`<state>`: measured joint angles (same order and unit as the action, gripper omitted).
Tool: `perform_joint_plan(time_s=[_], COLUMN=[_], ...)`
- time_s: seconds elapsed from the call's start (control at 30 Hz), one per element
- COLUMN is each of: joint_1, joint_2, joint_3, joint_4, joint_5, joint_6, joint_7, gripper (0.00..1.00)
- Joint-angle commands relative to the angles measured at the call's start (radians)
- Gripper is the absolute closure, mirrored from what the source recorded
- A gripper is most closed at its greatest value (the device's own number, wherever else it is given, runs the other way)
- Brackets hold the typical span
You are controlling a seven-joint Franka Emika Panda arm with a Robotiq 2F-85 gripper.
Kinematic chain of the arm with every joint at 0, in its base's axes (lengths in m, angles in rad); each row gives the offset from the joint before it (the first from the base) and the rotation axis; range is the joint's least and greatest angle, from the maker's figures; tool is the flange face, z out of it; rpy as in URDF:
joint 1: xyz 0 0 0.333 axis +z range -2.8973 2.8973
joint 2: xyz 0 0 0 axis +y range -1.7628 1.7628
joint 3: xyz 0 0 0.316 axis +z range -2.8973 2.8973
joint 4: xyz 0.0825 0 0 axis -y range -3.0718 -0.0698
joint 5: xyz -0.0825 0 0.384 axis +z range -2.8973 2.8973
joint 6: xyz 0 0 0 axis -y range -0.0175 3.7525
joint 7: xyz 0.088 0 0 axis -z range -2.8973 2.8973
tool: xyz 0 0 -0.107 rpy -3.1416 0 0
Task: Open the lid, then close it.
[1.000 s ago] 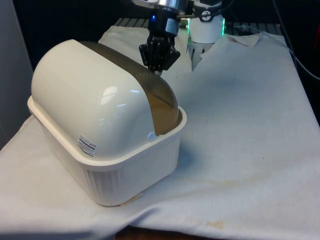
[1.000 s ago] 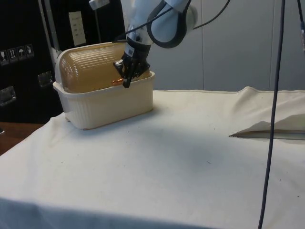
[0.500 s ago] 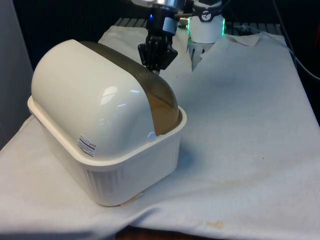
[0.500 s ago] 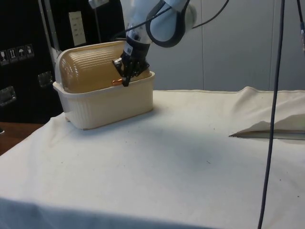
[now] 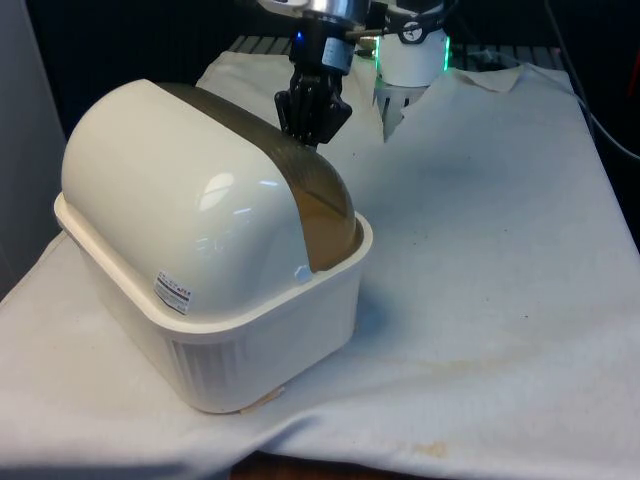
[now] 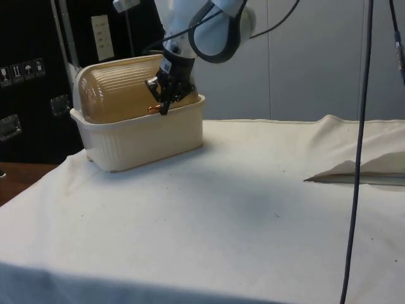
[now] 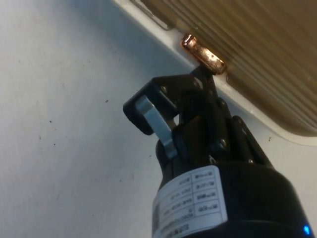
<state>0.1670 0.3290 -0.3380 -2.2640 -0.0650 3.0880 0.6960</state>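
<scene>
Touching the lid's point(image 6: 120, 94) copper handle point(image 7: 203, 53) — claw point(image 7: 198, 89) pinched tight, now slightly higher than before — lid hardly raised.

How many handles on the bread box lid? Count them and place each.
1. A single copper handle sits at the lower edge of the brown ribbed lid, just above the cream base's rim, at the hand. Others may be hidden.

Cream bread box point(image 5: 250, 340), ribbed amber-brown lid point(image 6: 120, 95), copper handle point(image 7: 203, 54), black pincer point(image 6: 163, 109).
</scene>
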Motion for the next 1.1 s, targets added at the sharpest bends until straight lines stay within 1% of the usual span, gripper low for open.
perform_joint_plan(time_s=[0.0,0.13,0.17,0.2,0.4,0.43,0.47,0.5,0.63,0.67,0.7,0.73,0.97,1.0,1.03,1.07], joint_1=[0.003,0.003,-0.002,0.003,0.007,0.007,-0.002,0.007,0.007,0.006,-0.002,0.006,0.004,-0.002,0.004,0.003], joint_2=[0.006,0.001,-0.001,-0.001,-0.021,-0.031,-0.028,-0.035,-0.058,-0.062,-0.063,-0.065,-0.076,-0.078,-0.076,-0.076], joint_3=[-0.007,-0.012,-0.003,-0.014,-0.025,-0.027,-0.010,-0.027,-0.030,-0.030,-0.013,-0.031,-0.033,-0.019,-0.034,-0.035], joint_4=[0.012,0.027,0.021,0.030,0.049,0.056,0.048,0.059,0.070,0.073,0.065,0.077,0.117,0.110,0.123,0.129], joint_5=[0.002,-0.001,0.000,-0.002,-0.006,-0.007,0.000,-0.008,-0.012,-0.012,0.000,-0.012,-0.012,0.000,-0.012,-0.012], joint_6=[-0.008,-0.027,-0.023,-0.033,-0.067,-0.081,-0.069,-0.088,-0.116,-0.122,-0.114,-0.127,-0.167,-0.160,-0.172,-0.177], joint_7=[0.010,0.023,0.017,0.026,0.041,0.046,0.033,0.049,0.061,0.063,0.047,0.065,0.074,0.059,0.074,0.075], gripper=[1.00,1.00,1.00,1.00,1.00,1.00,1.00,1.00,1.00,1.00,1.00,1.00,1.00,1.00,1.00,1.00])
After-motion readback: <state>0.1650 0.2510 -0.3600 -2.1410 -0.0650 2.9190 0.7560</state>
